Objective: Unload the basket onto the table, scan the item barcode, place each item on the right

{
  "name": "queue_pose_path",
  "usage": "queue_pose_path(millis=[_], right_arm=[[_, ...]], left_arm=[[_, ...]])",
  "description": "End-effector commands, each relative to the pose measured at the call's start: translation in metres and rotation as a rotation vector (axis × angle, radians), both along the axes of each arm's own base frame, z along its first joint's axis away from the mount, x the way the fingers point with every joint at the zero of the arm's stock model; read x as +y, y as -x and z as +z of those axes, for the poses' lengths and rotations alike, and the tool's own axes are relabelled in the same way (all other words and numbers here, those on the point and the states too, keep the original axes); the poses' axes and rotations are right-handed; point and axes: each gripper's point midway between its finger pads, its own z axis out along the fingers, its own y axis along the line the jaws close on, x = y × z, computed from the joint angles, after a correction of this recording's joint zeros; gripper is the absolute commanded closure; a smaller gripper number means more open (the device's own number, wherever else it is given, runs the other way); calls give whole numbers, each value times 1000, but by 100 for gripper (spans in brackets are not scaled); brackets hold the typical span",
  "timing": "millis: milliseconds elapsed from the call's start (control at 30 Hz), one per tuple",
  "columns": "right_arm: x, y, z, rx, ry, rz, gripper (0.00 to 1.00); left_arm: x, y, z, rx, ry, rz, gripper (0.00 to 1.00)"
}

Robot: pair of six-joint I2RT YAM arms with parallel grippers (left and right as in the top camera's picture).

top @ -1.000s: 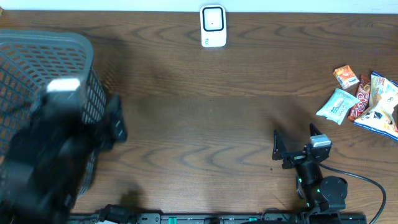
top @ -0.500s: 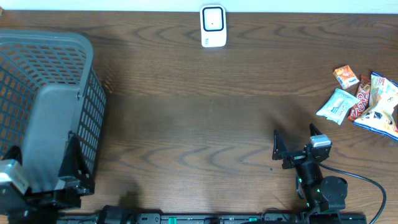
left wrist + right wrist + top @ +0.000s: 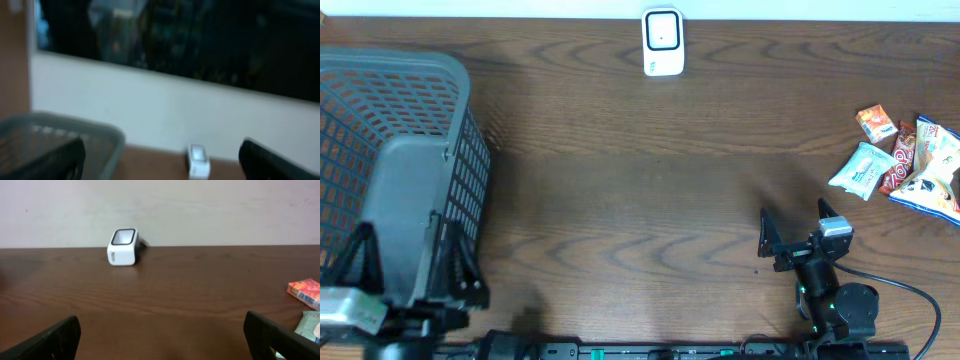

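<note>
Your left hand [image 3: 404,228] hangs at 8 o'clock over the near end of the grey basket [image 3: 420,68], fingers apart and empty. Your right hand [image 3: 793,212], at 5 o'clock, is also spread and holds nothing. The snack packets [image 3: 905,160] lie at 3 o'clock on the tabletop [image 3: 620,180], and the white barcode scanner [image 3: 662,42] is at 12.

Shop checkout mock-up, scanner [image 3: 662,42], basket [image 3: 392,62], snack packets [image 3: 863,170]
</note>
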Motion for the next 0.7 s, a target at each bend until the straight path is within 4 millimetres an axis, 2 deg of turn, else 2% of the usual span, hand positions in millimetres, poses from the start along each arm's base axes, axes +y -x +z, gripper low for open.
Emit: queue_pose_path(millis=[0,100,300,433,667], right_arm=[[-1,0,0,-3,10,-5,1],[-1,0,0,-3,10,-5,1],[-1,0,0,-3,10,-5,1],[-1,0,0,-3,10,-5,1],[-1,0,0,-3,10,-5,1]], left_arm=[[-21,-26,-26,-30,-7,-94,2],[-27,-48,-49,-58,-5,-103,2],[-34,-85,-127,-8,-76,-91,2],[-33,-91,-172,32,-117,-73,2],[-17,-97,-217,82,-115,12,2]])
